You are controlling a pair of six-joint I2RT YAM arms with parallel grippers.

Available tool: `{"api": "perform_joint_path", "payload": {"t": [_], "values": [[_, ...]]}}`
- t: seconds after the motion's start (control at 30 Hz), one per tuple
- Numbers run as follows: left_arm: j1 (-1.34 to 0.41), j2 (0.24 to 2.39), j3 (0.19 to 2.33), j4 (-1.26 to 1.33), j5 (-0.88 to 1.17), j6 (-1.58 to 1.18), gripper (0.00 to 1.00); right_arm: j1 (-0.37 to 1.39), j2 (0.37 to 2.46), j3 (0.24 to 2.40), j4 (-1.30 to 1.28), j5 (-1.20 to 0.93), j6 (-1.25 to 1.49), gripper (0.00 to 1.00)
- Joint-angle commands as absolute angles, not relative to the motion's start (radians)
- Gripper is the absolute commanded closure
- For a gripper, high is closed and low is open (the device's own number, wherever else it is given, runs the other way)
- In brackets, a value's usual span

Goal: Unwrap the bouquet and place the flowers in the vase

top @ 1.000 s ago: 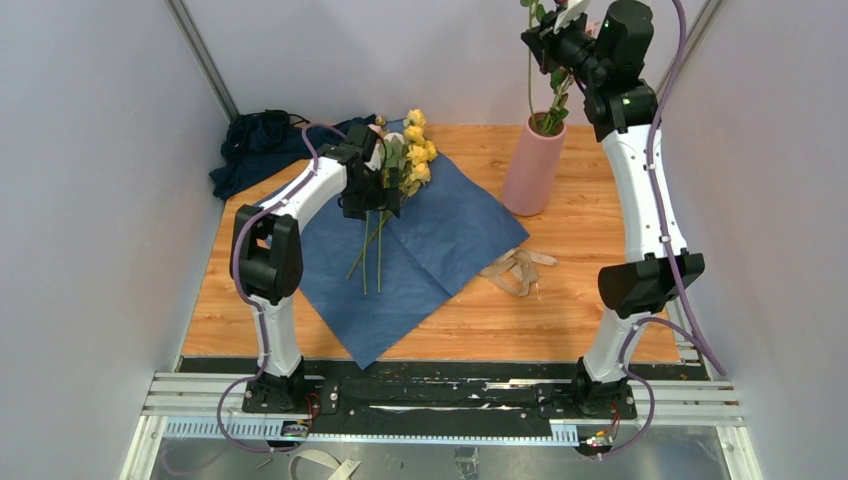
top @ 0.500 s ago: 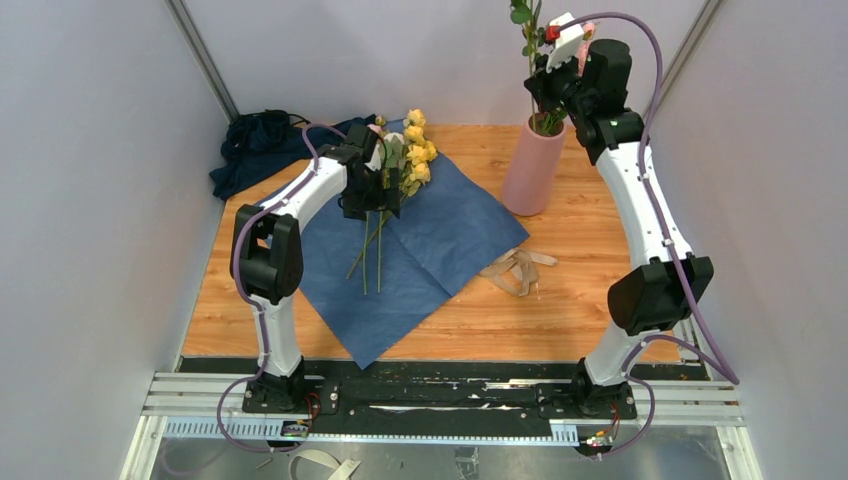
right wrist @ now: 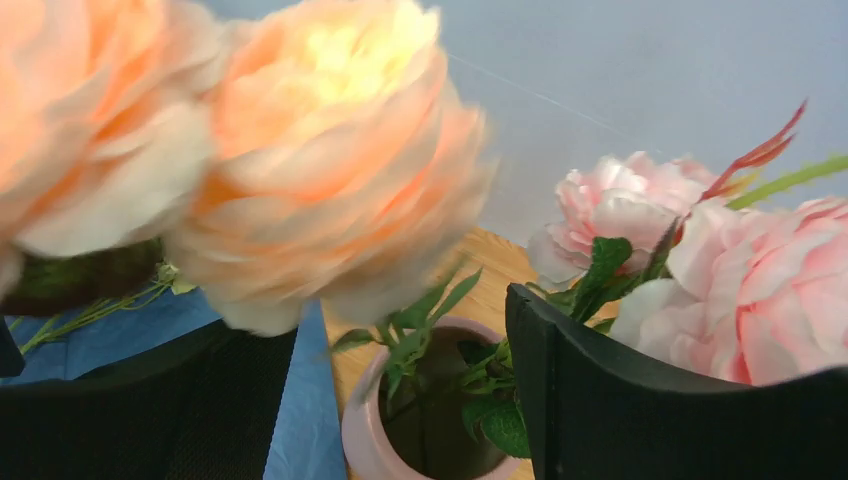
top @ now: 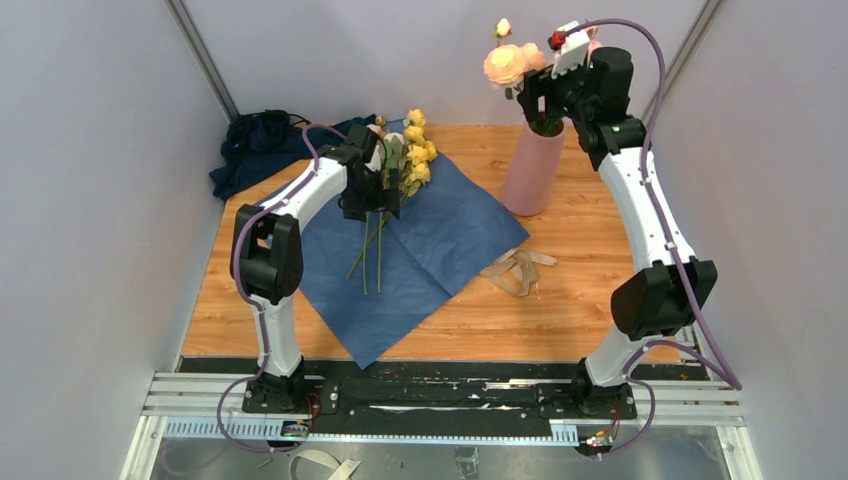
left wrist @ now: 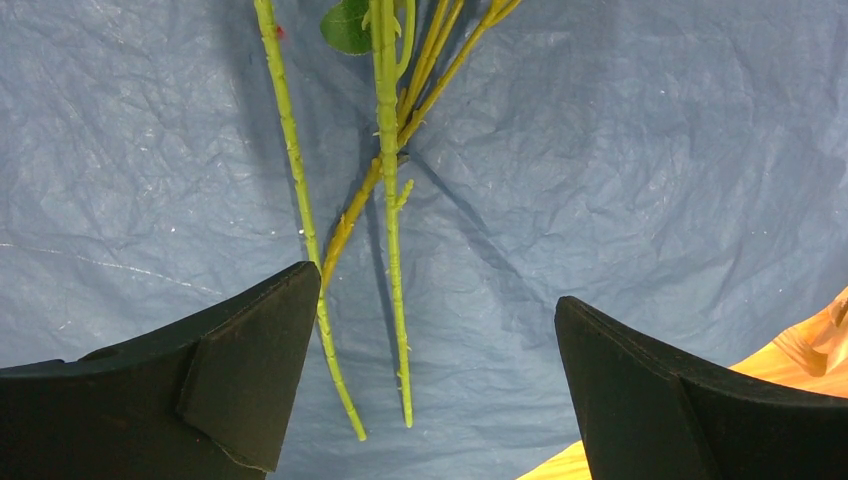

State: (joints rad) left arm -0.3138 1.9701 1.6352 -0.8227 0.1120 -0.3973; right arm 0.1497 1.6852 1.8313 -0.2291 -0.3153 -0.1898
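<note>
Evidently the bouquet was already undone: its blue paper wrap [top: 450,240] lay spread flat on the tabletop [top: 580,250], and the raffia ribbon [top: 515,268] lay loose on the wood just beside the paper's right corner, near the vase [top: 533,170]. A dark navy cloth [top: 262,140] sat heaped at the far left corner, apart from the work.

The right gripper [top: 538,100] hung directly over the mouth of the vase, which stood upright at the far right. Its jaws stood parted and clasped nothing, with the rim and some leaves showing between them in the wrist view. A peach bloom [top: 505,63] rose above the vase beside the jaws, blurred in the close view. I judged that its stem was dropping into the vase and that the jaws stood apart to let it go. Pink blooms [right wrist: 620,215] crowded the right finger; whether their stems stood in the vase, I could not tell.

The left gripper [top: 368,195] hovered low over the paper with its jaws spread wide and empty, straddling the green stems [left wrist: 388,200] that lay flat beneath, probably lined up to take one next. The yellow flowers [top: 417,150] on those stems rested at the far edge of the wrap, so part of the bunch was not yet in the vase.
</note>
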Motion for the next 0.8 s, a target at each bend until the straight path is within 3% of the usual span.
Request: {"api": "perform_joint_path", "payload": {"t": [0.0,0.2,0.43,0.77], "values": [[-0.315,1.961,1.667,-0.853,0.107,-0.405,0.01,0.137,1.610,1.858,-0.262,-0.327,-0.199,0.21],[-0.304,2.025,1.763,-0.936,0.044,-0.442,0.02,0.138,1.506,1.807,-0.248,-0.397,-0.149,0.20],[-0.260,2.130,1.834,-1.066,-0.079,-0.421,0.21,0.138,1.430,1.821,-0.238,-0.479,-0.101,0.20],[-0.259,2.179,1.810,-1.061,-0.075,-0.419,0.40,0.146,1.462,1.822,-0.211,-0.554,-0.030,0.25]]}}
